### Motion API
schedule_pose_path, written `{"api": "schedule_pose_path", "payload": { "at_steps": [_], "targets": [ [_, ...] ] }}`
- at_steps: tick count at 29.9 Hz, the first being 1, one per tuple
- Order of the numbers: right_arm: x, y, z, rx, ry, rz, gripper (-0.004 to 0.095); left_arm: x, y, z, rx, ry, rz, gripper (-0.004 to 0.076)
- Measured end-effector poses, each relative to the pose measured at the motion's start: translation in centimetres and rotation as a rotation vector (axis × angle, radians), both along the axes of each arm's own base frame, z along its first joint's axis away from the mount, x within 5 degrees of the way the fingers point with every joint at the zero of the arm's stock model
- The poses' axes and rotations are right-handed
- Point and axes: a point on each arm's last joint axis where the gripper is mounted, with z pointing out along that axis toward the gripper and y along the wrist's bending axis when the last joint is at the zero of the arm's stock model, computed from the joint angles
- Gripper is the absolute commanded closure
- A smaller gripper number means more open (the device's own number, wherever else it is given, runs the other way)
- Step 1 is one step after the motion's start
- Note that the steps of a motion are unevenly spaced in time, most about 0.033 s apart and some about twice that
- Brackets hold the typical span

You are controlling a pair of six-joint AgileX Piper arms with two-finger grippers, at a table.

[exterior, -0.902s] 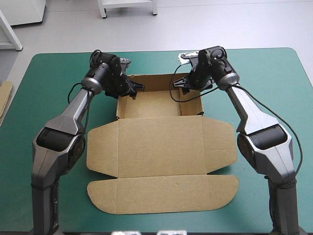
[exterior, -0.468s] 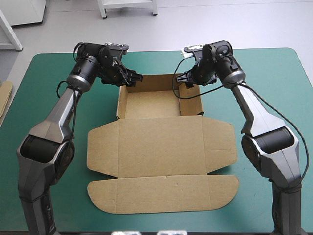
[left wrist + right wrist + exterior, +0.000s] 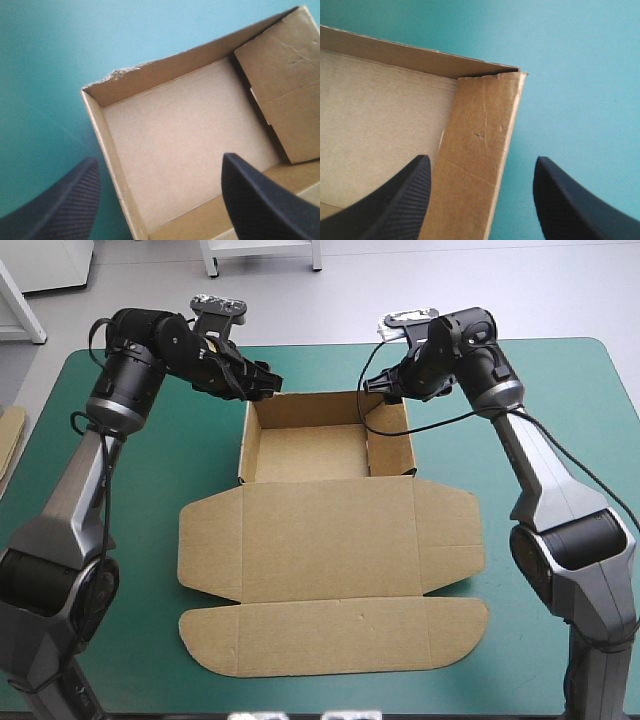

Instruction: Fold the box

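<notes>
Box (image 3: 330, 530) sits mid-worktop (image 3: 560, 400): tray walls up and tucked, lid and its flaps not yet folded, flat toward the near edge. Your left tool (image 3: 159, 157) and right tool (image 3: 481, 158) hang over the far corners, fingers apart, holding nothing.

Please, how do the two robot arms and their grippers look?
The left arm and right arm are silver-grey tapered links with black joints and wrists. The left gripper and right gripper each have two broad black fingers, curved like fins and finely ribbed.
</notes>
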Motion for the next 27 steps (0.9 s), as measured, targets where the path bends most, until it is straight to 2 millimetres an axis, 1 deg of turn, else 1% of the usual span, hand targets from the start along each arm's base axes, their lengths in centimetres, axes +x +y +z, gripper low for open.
{"api": "schedule_pose_path", "payload": {
  "at_steps": [3, 5, 7, 9, 11, 13, 14, 16, 17, 21, 23, 27],
  "targets": [
    [-0.8, -0.3, 1.4, 0.010, -0.031, 0.006, 0.0355, -1.1, 0.2, 1.4, -0.006, -0.036, -0.011, 0.0226],
    [-1.4, -0.4, 2.5, 0.026, -0.051, 0.014, 0.0355, -2.0, 0.1, 1.9, 0.001, -0.050, -0.028, 0.0227],
    [-2.1, -0.6, 3.4, 0.043, -0.068, 0.022, 0.0355, -3.1, 0.0, 1.8, 0.011, -0.037, -0.048, 0.0227],
    [-2.8, -0.8, 4.3, 0.046, -0.084, 0.028, 0.0355, -4.4, 0.1, 1.1, 0.015, -0.019, -0.063, 0.0238],
    [-3.5, -1.1, 4.7, 0.041, -0.085, 0.031, 0.0355, -5.8, 0.4, 0.4, -0.001, -0.038, -0.059, 0.0248],
    [-4.2, -1.4, 4.6, 0.029, -0.073, 0.032, 0.0355, -7.6, 1.1, -0.3, -0.030, -0.078, -0.041, 0.0248],
    [-4.4, -1.5, 4.4, 0.021, -0.065, 0.034, 0.0355, -8.4, 1.4, -1.1, -0.038, -0.080, -0.031, 0.0248],
    [-4.8, -1.7, 3.8, 0.007, -0.039, 0.037, 0.0355, -10.7, 2.3, -1.8, -0.064, -0.113, -0.012, 0.0248],
    [-5.0, -1.8, 3.7, 0.001, -0.032, 0.038, 0.0355, -11.9, 2.8, -1.7, -0.077, -0.138, -0.006, 0.0248],
    [-6.1, -2.2, 2.8, -0.016, 0.009, 0.044, 0.0355, -15.9, 4.4, -2.7, -0.108, -0.175, 0.019, 0.0248],
    [-6.8, -2.4, 2.8, -0.015, 0.008, 0.045, 0.0355, -17.7, 5.1, -3.1, -0.122, -0.198, 0.027, 0.0248],
    [-8.8, -3.1, 3.3, 0.010, -0.026, 0.045, 0.0355, -21.2, 6.5, -2.1, -0.166, -0.297, 0.034, 0.0248]
  ]
}}
